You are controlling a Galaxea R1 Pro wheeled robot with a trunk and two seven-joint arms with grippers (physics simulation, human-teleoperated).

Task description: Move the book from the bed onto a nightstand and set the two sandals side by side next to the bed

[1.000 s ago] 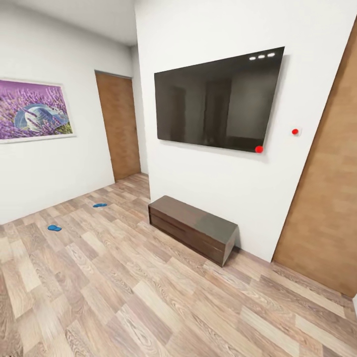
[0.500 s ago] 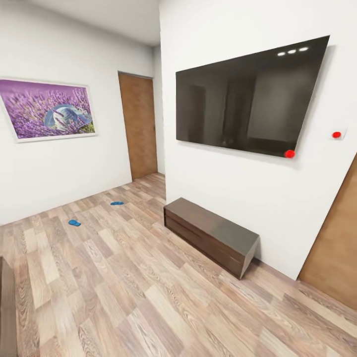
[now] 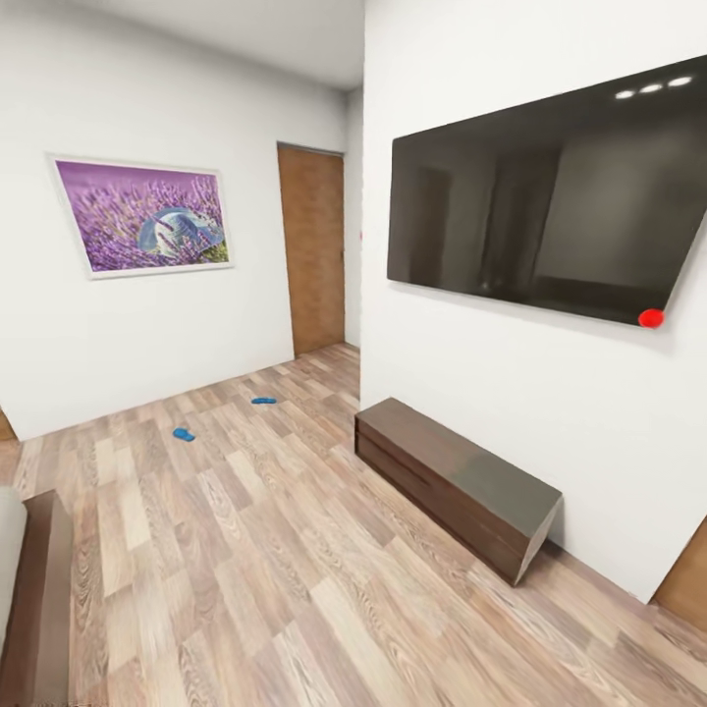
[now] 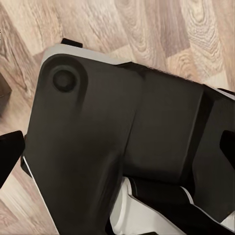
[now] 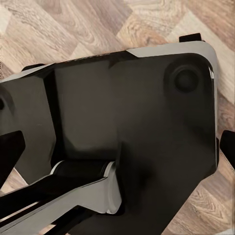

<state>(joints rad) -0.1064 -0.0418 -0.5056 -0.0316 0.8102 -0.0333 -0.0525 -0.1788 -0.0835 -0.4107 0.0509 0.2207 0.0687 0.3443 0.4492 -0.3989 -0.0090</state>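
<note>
Two blue sandals lie apart on the wood floor far ahead, one (image 3: 184,434) nearer and one (image 3: 263,401) closer to the door. A corner of the bed (image 3: 39,589) shows at the lower left of the head view: dark brown frame, pale mattress edge. The book and the nightstand are out of view. In the left wrist view my left gripper (image 4: 117,147) is open, its fingertips (image 4: 10,156) spread wide over the robot's black base. My right gripper (image 5: 117,147) is open too, above the same base, holding nothing.
A long low dark dresser (image 3: 457,481) stands against the right wall under a wall-mounted TV (image 3: 550,206). A lavender picture (image 3: 142,216) hangs on the far wall beside a wooden door (image 3: 312,250). Plank floor stretches between me and the sandals.
The head view has turned left, so the TV, dresser and sandals slid right in the picture. The bed corner has come in at the lower left. Nothing in the room moved.
</note>
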